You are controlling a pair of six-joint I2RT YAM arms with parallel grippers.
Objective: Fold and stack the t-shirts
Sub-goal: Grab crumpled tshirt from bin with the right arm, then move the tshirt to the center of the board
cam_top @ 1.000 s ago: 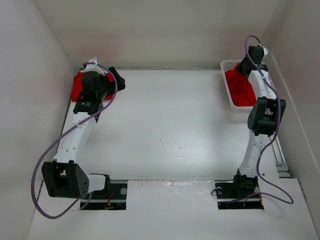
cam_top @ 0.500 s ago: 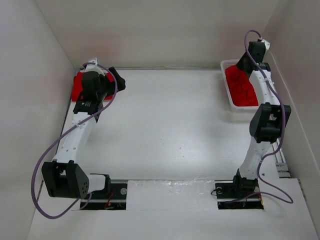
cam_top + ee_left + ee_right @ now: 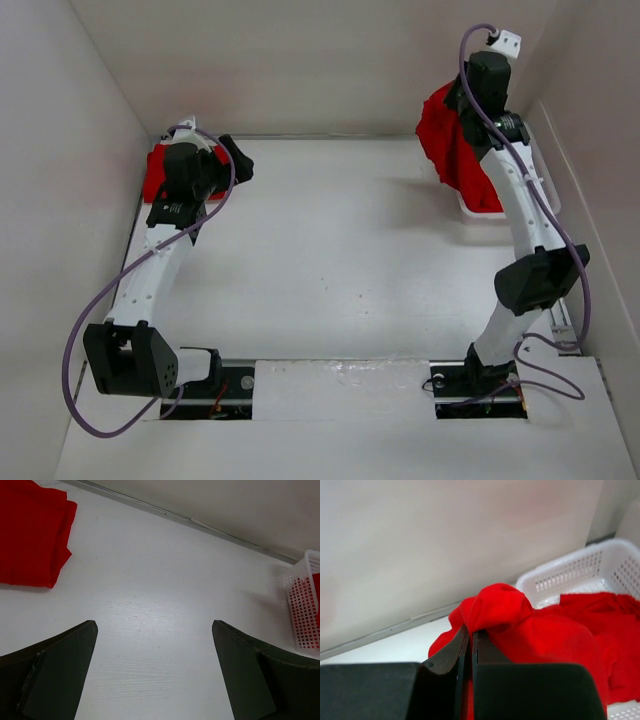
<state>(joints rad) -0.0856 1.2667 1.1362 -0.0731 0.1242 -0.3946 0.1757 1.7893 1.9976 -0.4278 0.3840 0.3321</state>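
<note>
My right gripper (image 3: 471,630) is shut on a red t-shirt (image 3: 520,625) and holds it lifted above the white mesh basket (image 3: 570,572); in the top view the t-shirt (image 3: 450,140) hangs from the gripper (image 3: 462,98) over the basket's left edge. More red cloth (image 3: 615,615) lies in the basket. A folded red t-shirt (image 3: 30,530) lies on the table at the far left, also showing in the top view (image 3: 155,175). My left gripper (image 3: 152,625) is open and empty, just right of the folded t-shirt.
The basket (image 3: 470,205) stands at the far right corner, also visible in the left wrist view (image 3: 302,605). White walls close in the table on the left, back and right. A metal rail (image 3: 560,320) runs along the right edge.
My right gripper has risen out of the basket and moved left, pulling a red t-shirt up with it. The left arm has not moved.
</note>
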